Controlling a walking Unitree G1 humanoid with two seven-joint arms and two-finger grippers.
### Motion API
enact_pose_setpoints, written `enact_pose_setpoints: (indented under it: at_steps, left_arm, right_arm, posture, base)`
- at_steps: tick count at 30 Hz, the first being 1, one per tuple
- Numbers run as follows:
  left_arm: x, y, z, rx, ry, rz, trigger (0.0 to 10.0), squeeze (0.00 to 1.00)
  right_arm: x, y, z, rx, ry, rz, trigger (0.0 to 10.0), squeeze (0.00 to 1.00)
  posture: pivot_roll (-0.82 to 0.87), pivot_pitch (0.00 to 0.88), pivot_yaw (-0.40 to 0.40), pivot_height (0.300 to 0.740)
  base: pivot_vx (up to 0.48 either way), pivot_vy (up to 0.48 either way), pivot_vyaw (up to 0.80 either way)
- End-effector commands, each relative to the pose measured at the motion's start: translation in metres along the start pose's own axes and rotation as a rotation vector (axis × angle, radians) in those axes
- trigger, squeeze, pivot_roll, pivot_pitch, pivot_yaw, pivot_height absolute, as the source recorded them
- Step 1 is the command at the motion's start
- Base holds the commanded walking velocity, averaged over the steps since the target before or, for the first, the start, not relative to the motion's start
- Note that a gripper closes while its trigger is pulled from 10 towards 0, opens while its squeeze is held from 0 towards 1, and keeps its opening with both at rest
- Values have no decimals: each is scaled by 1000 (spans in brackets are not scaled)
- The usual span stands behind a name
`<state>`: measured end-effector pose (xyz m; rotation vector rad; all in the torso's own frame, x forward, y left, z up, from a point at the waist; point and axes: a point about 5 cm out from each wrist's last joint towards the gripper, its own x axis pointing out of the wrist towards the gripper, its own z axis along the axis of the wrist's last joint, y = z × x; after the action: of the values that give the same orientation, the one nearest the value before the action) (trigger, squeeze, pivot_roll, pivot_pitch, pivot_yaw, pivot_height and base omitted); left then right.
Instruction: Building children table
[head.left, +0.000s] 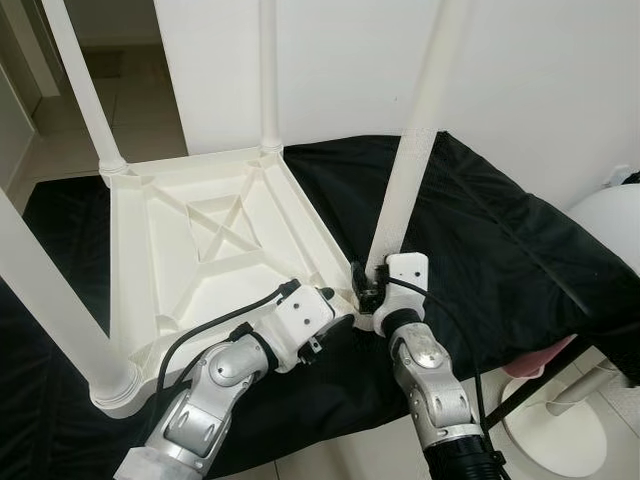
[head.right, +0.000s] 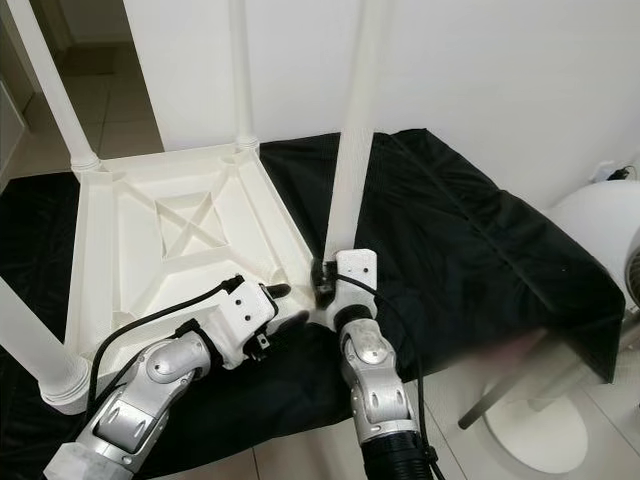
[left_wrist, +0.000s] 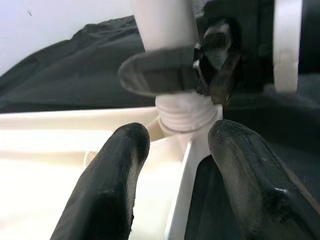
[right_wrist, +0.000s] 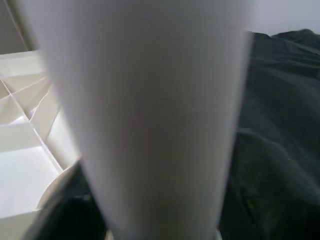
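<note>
Table leg (head.left: 405, 180) between right gripper (head.left: 366, 287) fingers, left gripper (left_wrist: 172, 150) beside.

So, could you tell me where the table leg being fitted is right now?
The table leg stands upright at the near right corner of the upturned white tabletop, its base held by the right gripper.

White wall (head.left: 540, 80), tiled floor (head.left: 135, 115), black cloth (head.left: 500, 250).

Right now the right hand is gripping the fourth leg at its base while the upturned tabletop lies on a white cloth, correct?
Not quite: the cloth is black, as the left eye view shows. The rest stands: the right hand grips the fourth leg at its base, and the upturned tabletop lies on it.
</note>
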<state>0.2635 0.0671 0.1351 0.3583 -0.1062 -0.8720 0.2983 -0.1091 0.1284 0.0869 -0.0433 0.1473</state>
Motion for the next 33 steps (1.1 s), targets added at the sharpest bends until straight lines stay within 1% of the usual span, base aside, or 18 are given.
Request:
enact_pose_setpoints:
  at_steps: [1, 2, 4, 7, 10, 11, 12, 14, 15, 16, 18, 19, 22, 23, 25, 26, 29, 33]
  left_arm:
    - [-3, 0, -6, -18, 12, -3, 10000, 0]
    - [-4, -1, -6, -18, 14, -4, 10000, 0]
    - [-7, -2, -8, -19, 21, -5, 10000, 0]
    - [-7, -3, -9, -20, 23, -6, 10000, 0]
    - [-8, -4, -10, -22, 28, 1, 10000, 0]
    - [-8, -4, -10, -22, 28, 1, 10000, 0]
    - [-7, -4, -10, -23, 28, 4, 10000, 0]
    - [-7, -4, -10, -23, 28, 5, 10000, 0]
    - [-7, -4, -10, -22, 27, 6, 10000, 0]
    - [-7, -4, -10, -25, 25, 1, 10000, 0]
    - [-7, -5, -10, -27, 24, -3, 10000, 0]
    - [-7, -5, -9, -29, 21, -22, 10000, 0]
    - [-7, -6, -9, -32, 19, -37, 10000, 0]
    - [-7, -5, -9, -37, 16, -63, 10000, 0]
    - [-7, -5, -8, -45, 13, -76, 10000, 0]
    - [-7, -5, -8, -45, 13, -76, 10000, 0]
    - [-5, -2, -5, -35, 5, -95, 10000, 0]
    - [-2, -2, -3, -27, -1, -100, 10000, 0]
  right_arm:
    - [-9, 3, -11, 51, 42, 1, 10000, 1000]
    - [-9, 2, -10, 51, 41, 9, 10000, 1000]
    - [-11, -1, -6, 31, 18, 74, 10000, 1000]
    - [-11, -3, -5, 20, 11, 96, 10000, 1000]
    - [-20, -13, -6, -5, 12, 206, 10000, 1000]
    - [-20, -13, -6, -5, 12, 206, 10000, 1000]
    - [-24, -18, -8, 1, 19, 255, 10000, 776]
    - [-25, -20, -9, 6, 19, 273, 10000, 776]
    - [-27, -27, -10, -6, 26, 322, 10000, 0]
    - [-27, -33, -10, -24, 26, 341, 10000, 0]
    - [-26, -36, -9, -36, 25, 354, 10000, 0]
    - [-25, -40, -7, -66, 21, 393, 10000, 0]
    - [-23, -43, -5, -85, 18, 422, 10000, 0]
    - [-18, -49, 0, -107, 17, 465, 10000, 0]
    - [-15, -52, 3, -128, 15, 480, 10000, 0]
    - [-15, -52, 3, -128, 15, 480, 10000, 0]
    - [-4, -56, 8, -190, 26, 564, 10000, 0]
    - [3, -53, 8, -235, 42, 634, 10000, 0]
  posture:
    - [-27, 0, 1, 740]
    - [-27, 0, 1, 740]
    - [-27, 0, -6, 740]
    - [-28, 0, -7, 740]
    - [-31, 0, -19, 740]
    - [-31, 0, -19, 740]
    - [-32, 0, -21, 740]
    - [-32, 0, -21, 740]
    - [-32, 0, -22, 740]
    - [-35, 0, -19, 740]
    - [-35, 0, -19, 740]
    - [-39, 0, -17, 740]
    - [-40, 0, -13, 740]
    - [-45, 0, -6, 740]
    - [-45, 0, -6, 740]
    - [-45, 0, -6, 740]
    - [-47, 0, 1, 740]
    - [-52, 0, 7, 740]
  base:
    - [0, 0, 0]
    - [0, 0, 0]
    - [0, 0, 0]
    - [0, 0, 0]
    - [0, 0, 0]
    - [0, 0, 0]
    - [0, 0, 0]
    - [0, 0, 0]
    - [0, 0, 0]
    - [0, 0, 0]
    - [0, 0, 0]
    - [0, 0, 0]
    - [0, 0, 0]
    - [0, 0, 0]
    - [0, 0, 0]
    - [0, 0, 0]
    - [0, 0, 0]
    - [0, 0, 0]
